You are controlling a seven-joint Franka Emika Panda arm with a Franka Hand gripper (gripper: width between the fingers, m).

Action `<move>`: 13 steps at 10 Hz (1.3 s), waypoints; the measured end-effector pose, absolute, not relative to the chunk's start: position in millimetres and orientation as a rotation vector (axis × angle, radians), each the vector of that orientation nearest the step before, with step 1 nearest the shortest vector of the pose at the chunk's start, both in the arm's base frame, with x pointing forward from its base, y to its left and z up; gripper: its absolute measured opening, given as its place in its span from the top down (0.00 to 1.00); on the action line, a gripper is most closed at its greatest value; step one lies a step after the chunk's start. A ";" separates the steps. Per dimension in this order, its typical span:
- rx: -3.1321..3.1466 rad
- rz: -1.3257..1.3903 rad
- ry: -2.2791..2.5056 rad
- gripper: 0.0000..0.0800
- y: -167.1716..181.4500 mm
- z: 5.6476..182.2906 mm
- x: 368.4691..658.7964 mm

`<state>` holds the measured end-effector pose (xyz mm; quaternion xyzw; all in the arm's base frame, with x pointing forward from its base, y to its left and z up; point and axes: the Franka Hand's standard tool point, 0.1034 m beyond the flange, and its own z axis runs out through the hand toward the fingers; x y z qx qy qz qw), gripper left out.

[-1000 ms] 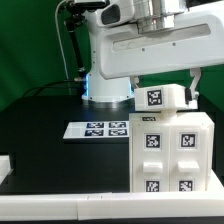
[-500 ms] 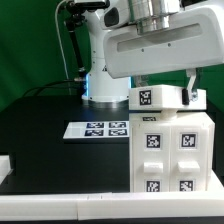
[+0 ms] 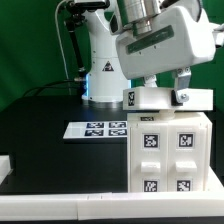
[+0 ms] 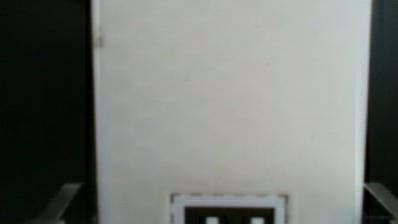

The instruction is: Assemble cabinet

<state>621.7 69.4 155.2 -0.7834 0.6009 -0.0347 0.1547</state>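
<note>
Exterior view: cabinet point(image 3: 168, 152) stands upright at the near end of the black table point(image 3: 40, 140), on the exterior view's right, tagged front facing the camera. Marker board point(image 3: 97, 129) lies flat just to its left, farther back. Gripper point(image 3: 163, 92) is directly over the cabinet. Its fingers point(image 4: 57, 203) are spread wide and grip a white tagged panel point(image 3: 150, 99) by its two side edges. The panel is just above the cabinet top, but I can't tell if they touch.

The cabinet point(image 3: 170, 155) stands near, at the exterior view's right of the table point(image 3: 40, 140). A loose panel point(image 3: 160, 99) sits on its top, between the fingers of the gripper point(image 4: 222, 202). The marker board point(image 3: 100, 128) lies left of the cabinet and farther back, before the arm's base point(image 3: 100, 88).
</note>
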 end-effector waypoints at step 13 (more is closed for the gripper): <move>-1.615 0.177 2.271 0.07 69.3 154.9 618.5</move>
